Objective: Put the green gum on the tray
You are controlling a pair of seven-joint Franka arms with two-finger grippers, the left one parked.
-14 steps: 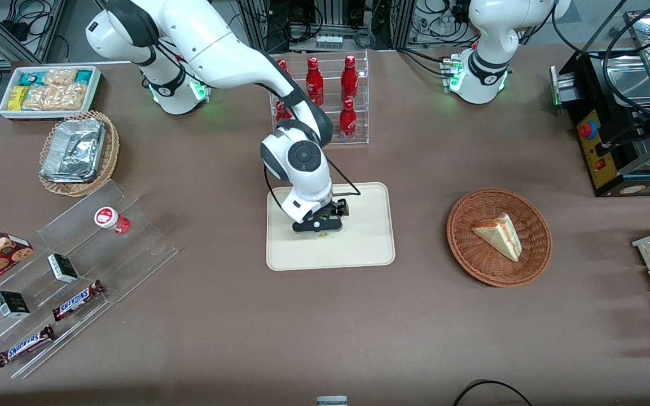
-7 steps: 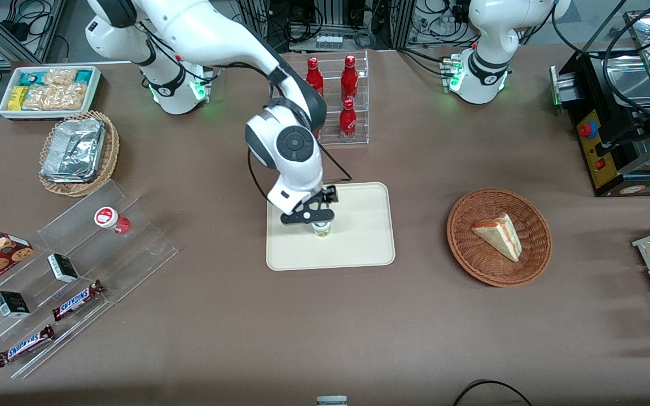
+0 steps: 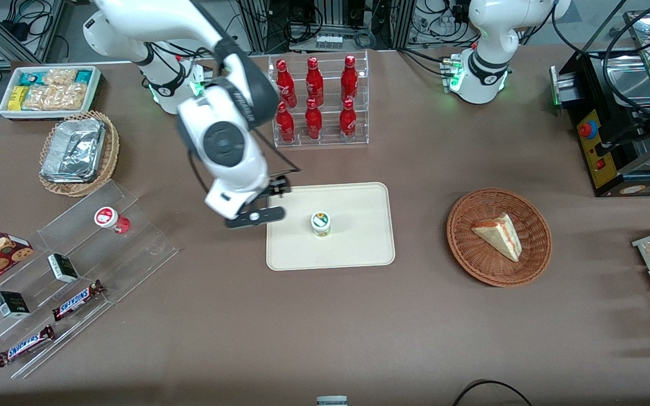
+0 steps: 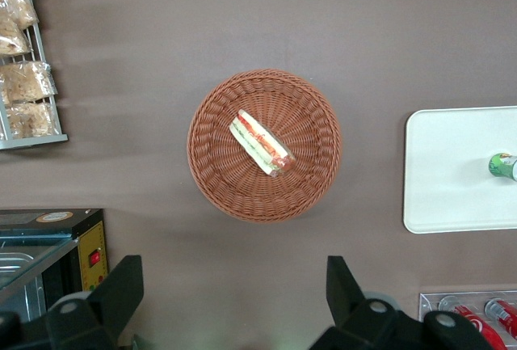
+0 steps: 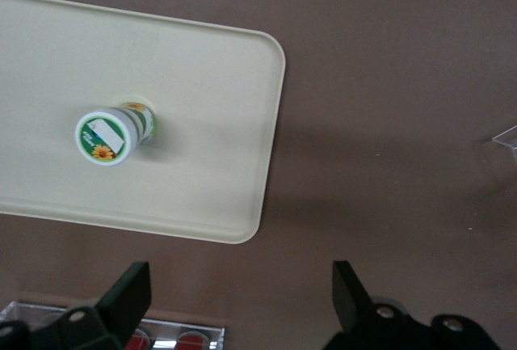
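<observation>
The green gum (image 3: 320, 223) stands upright on the cream tray (image 3: 359, 248), near the tray's middle, its white lid with a green-yellow label facing up. The right wrist view shows the green gum (image 5: 109, 134) on the tray (image 5: 210, 83) too. My gripper (image 3: 253, 216) hangs high above the tray's edge toward the working arm's end, apart from the gum. Its black fingers (image 5: 129, 289) are spread wide with only bare table between them, so the gripper (image 5: 238, 301) is open. In the left wrist view the gum (image 4: 502, 165) shows at the tray's (image 4: 452, 172) edge of view.
A clear tiered stand (image 3: 77, 248) toward the working arm's end holds a red-lidded gum bottle (image 3: 110, 219), small boxes and Snickers bars. A rack of red bottles (image 3: 316, 101) stands farther from the camera than the tray. A wicker basket with a sandwich (image 3: 499, 235) lies toward the parked arm's end.
My gripper let go of the green gum, rose, and swung away toward the working arm's end. The gum stays standing on the tray.
</observation>
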